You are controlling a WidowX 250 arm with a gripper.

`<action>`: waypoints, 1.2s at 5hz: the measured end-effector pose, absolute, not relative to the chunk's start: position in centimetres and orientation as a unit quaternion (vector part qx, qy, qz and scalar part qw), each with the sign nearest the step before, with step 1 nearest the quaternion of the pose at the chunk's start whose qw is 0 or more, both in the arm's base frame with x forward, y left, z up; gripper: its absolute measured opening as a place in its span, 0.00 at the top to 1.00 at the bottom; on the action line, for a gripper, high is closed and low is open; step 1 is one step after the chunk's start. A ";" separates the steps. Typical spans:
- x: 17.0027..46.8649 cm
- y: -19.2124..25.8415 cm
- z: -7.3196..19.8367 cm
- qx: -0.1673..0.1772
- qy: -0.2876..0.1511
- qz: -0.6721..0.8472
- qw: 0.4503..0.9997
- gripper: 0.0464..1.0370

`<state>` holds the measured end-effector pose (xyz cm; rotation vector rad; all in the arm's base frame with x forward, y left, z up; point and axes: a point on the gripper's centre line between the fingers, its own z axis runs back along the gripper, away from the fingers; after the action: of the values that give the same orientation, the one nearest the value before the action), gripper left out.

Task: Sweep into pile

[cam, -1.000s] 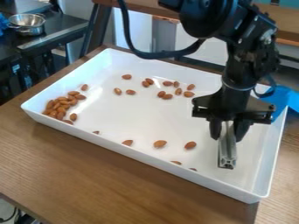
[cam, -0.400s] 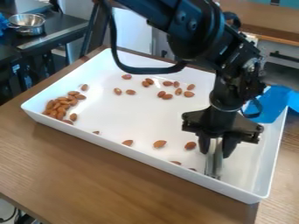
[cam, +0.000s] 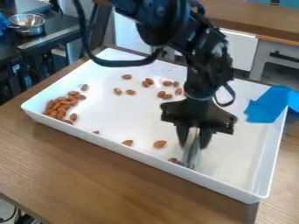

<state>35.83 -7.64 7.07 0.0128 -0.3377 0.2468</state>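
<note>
Wooden worktop (cam: 88, 183) beneath a white tray (cam: 134, 153), with a steel bowl (cam: 27, 22) on a dark surface toward eleven o'clock and a piece of blue material (cam: 269, 105) by the tray's right side, toward two o'clock. Clock directions are as seen by the camera. My gripper (cam: 194, 132) is pressed around a slim metal tool (cam: 191, 153), pinching its upper part; the tool hangs nearly upright, its lower end close to the tray's near wall, leaning slightly toward seven o'clock. Just beside that end, at about nine o'clock, are the nearest almonds (cam: 173, 160). From the same end, the main almond pile (cam: 59, 106) lies well apart at ten o'clock, in the tray's left part. Between them, a loose almond (cam: 159, 144) and two others roughly line the route. So the next stroke should, I judge, go toward ten o'clock, along the near wall, with the tool kept low so that nothing slips under it. More scattered almonds (cam: 166, 96) sit beyond, from eleven to twelve o'clock, and would need their own pass.
</note>
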 end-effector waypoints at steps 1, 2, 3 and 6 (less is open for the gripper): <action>35.8 -6.7 7.0 0.007 -0.161 0.109 0.981 0.67; 35.8 -4.8 6.7 0.015 -0.156 0.110 0.982 0.67; 35.5 -4.0 6.6 0.017 -0.164 0.099 0.981 0.67; 34.8 0.2 6.6 0.026 -0.139 0.092 0.986 0.67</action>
<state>34.79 0.15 6.56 0.0530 -0.2797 0.1846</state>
